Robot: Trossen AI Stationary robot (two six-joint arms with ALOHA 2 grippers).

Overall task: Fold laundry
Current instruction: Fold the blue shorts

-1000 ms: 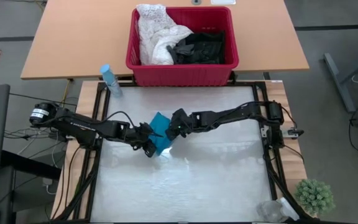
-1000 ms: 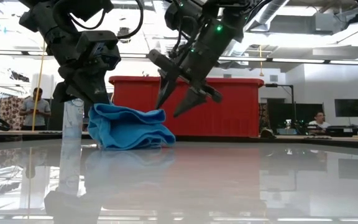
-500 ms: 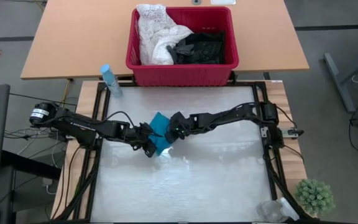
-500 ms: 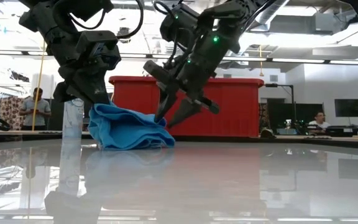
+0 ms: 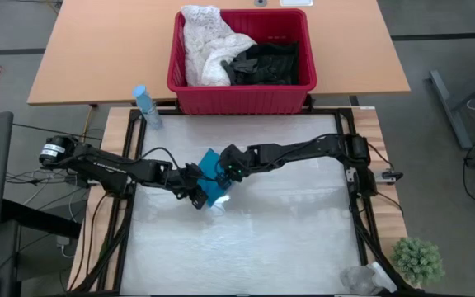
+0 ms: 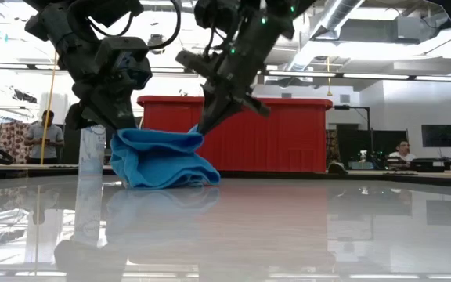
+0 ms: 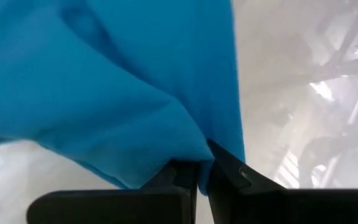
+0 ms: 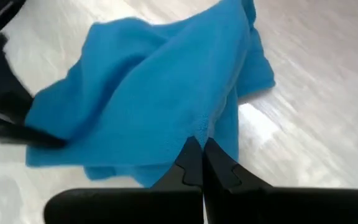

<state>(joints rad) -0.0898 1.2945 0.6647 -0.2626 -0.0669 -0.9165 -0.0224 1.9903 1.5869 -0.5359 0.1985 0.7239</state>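
Red basket (image 5: pixel 242 91) on the far table, white lacy garment (image 5: pixel 204 45) and black garments (image 5: pixel 266 62) inside (seen in the high view only), well beyond both pincers. Low view only: people in the room behind. Counts: two arms, one basket, one spray bottle (image 5: pixel 145 106), one teal garment (image 5: pixel 213 180). Teal piece is small, bunched, creased, lying between the pincers. Left gripper (image 5: pixel 196 191) clamped on its near edge; right gripper (image 5: pixel 223 171) pinched shut on its far edge, cloth peaked up at the tips.

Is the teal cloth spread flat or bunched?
Bunched: the teal cloth sits in a rumpled heap, pinched by both claws, left and right.
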